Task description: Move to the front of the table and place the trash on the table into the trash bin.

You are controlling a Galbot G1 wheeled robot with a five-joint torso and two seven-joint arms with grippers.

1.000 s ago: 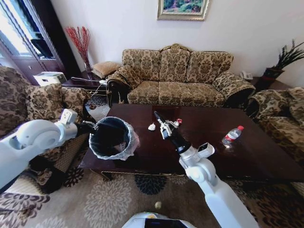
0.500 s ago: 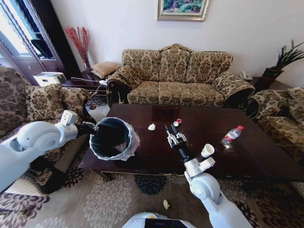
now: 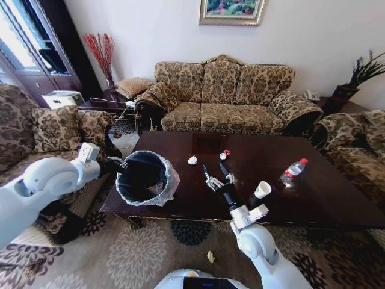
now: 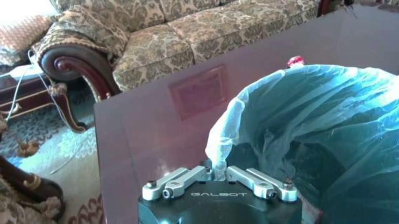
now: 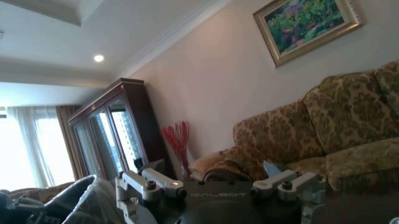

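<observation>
Now left gripper (image 4: 218, 173) clamps trash bin (image 3: 144, 177) rim; right gripper (image 3: 216, 176) spread above table (image 3: 313, 192).

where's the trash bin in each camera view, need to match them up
head view: small round black trash bin with whitish plastic bag, left of centre, at the table's left end.
left wrist view: picture's right half, left gripper pinching its bag rim.
right wrist view: cannot tell; whitish folds at lower left may be it.
shared landmark: patterned gold-brown sofa.
</observation>
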